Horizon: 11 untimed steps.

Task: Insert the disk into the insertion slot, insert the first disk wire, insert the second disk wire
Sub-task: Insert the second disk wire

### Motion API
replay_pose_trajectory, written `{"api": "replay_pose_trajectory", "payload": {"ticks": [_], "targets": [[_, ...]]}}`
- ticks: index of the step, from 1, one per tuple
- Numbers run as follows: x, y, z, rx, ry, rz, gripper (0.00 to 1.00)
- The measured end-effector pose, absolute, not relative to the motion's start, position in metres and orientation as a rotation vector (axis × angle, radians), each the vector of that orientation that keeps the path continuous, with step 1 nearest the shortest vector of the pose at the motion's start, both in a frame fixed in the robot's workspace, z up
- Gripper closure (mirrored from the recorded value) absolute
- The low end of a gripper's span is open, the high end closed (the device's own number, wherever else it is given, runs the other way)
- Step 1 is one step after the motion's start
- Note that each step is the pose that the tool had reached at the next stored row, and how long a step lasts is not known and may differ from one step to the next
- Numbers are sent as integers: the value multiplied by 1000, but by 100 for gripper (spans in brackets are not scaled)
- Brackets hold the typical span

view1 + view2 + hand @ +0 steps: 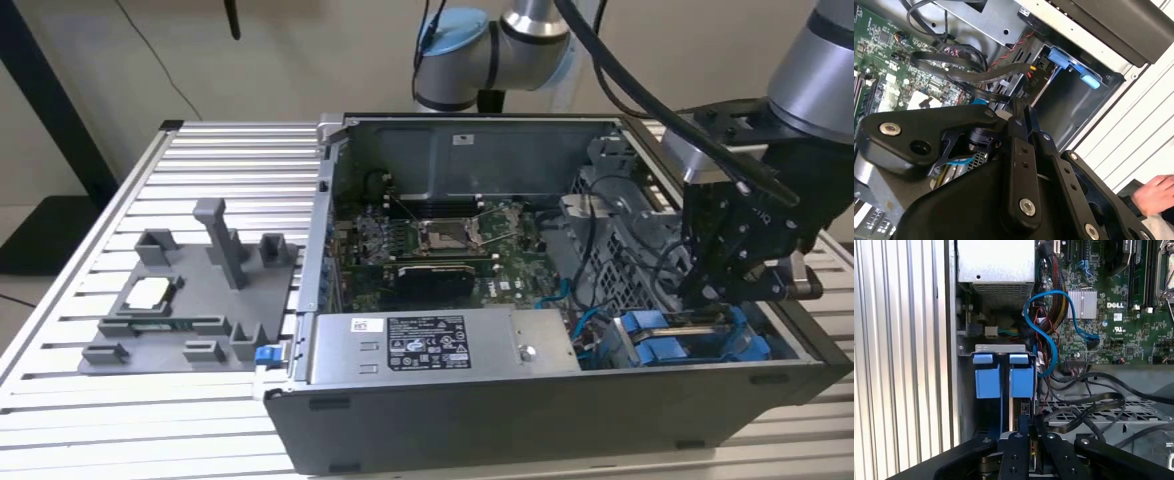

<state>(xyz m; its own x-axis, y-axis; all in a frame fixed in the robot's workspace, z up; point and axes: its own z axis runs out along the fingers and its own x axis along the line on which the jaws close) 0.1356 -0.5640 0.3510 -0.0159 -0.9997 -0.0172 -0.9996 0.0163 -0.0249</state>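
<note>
Blue-framed disk [1021, 382] sits in the insertion slot [994, 348] ahead of our tool [1024, 427], whose grip we cannot tell; we should keep alignment square.

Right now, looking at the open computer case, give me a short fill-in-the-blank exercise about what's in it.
1. The gripper hangs inside the open computer case, just above the ____ drive carriers.
2. The power-supply box carries a label that is black and ____.
3. In the first wrist view, a looping ____ cable runs beside the motherboard.
4. Outside the case, a grey fixture rests on the ribbed ____.

Missing words: blue; white; blue; table
</note>
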Motion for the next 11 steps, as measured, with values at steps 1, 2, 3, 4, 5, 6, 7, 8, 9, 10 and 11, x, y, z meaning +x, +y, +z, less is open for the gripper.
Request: {"api": "replay_pose_trajectory", "payload": {"ticks": [1, 2, 3, 4, 5, 6, 7, 8, 9, 10, 11], "targets": [[136, -564, 350, -2183, 2218, -9, 84], [136, -564, 350, -2183, 2218, -9, 84], [136, -564, 349, -2183, 2218, -9, 84], [136, -564, 349, -2183, 2218, -9, 84], [136, -564, 348, -2183, 2218, -9, 84], [137, -564, 347, -2183, 2218, -9, 84], [137, -564, 347, -2182, 2218, -9, 84], [137, -564, 346, -2182, 2218, -8, 84], [137, -564, 346, -2182, 2218, -8, 84], [137, -564, 345, -2182, 2218, -8, 84], [137, -564, 345, -2182, 2217, -8, 84]]}}
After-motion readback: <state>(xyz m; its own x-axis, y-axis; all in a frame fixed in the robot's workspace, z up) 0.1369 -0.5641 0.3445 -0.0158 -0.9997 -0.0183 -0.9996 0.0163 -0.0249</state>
